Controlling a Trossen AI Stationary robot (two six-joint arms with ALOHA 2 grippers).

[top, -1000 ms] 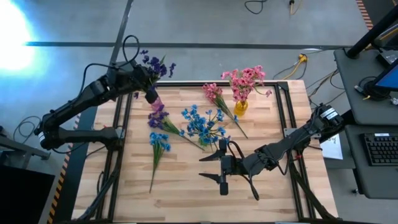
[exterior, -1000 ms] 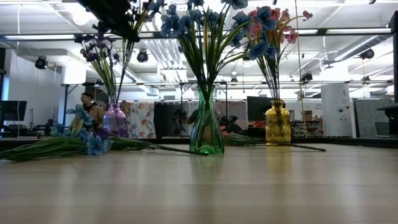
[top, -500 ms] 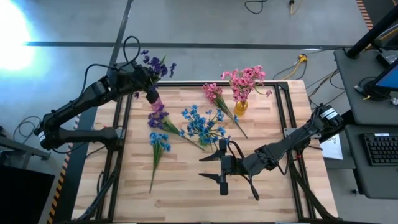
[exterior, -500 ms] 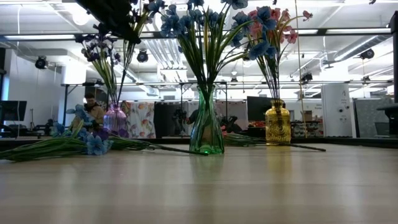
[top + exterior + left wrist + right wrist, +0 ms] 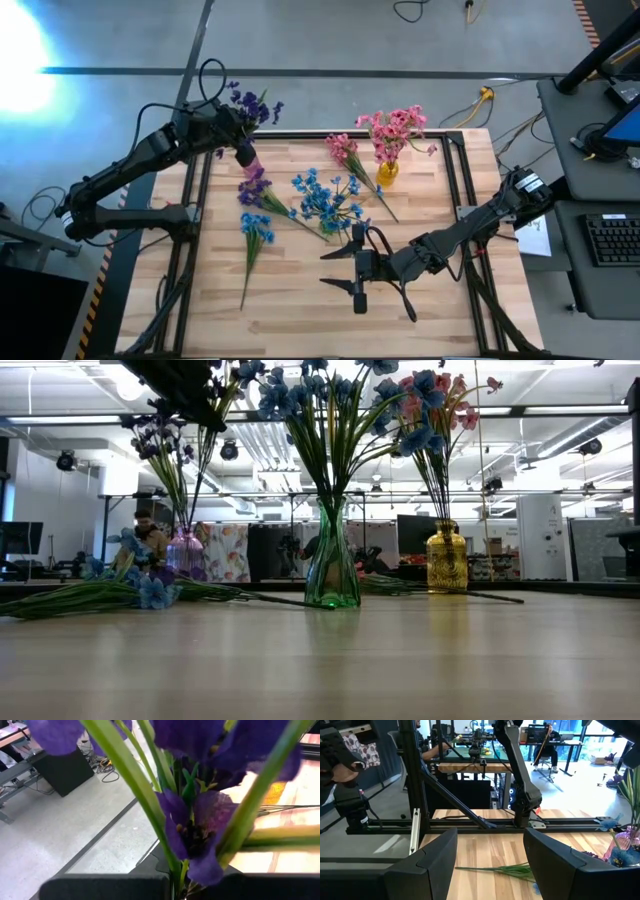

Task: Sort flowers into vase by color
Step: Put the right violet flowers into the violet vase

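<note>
Purple sprig (image 5: 252,103) is clamped in the left claw (image 5: 237,125), held over the pink-purple vase (image 5: 246,157) at the counter's (image 5: 300,310) far left corner. In the left wrist view the fingers are pressed together on green stems with purple blossoms (image 5: 200,827) filling the frame. Whether the stem ends are already inside the vase mouth cannot be told from above.

Right claw (image 5: 352,268) is parked high over the counter's near middle, jaws spread, nothing between them; only bare wood and one loose green stem (image 5: 500,869) are seen past its fingers.

Still lying flat on the counter: a purple sprig (image 5: 256,190) near the pink-purple vase, a blue sprig (image 5: 256,232) at left, a pink sprig (image 5: 345,152) beside the yellow vase (image 5: 387,172). Blue blossoms (image 5: 325,200) are bunched at centre in the green vase (image 5: 332,565); pink ones (image 5: 395,128) stand in the yellow vase.

Risks, as judged:
- If the stems are let go off-centre, the sprig could tip out over the counter edge, since the vase sits right at the corner.
- The narrow vase could be knocked over by sideways drag from the long stems.
- Blossoms already in the vase could be snagged by the claw on retreat.
</note>
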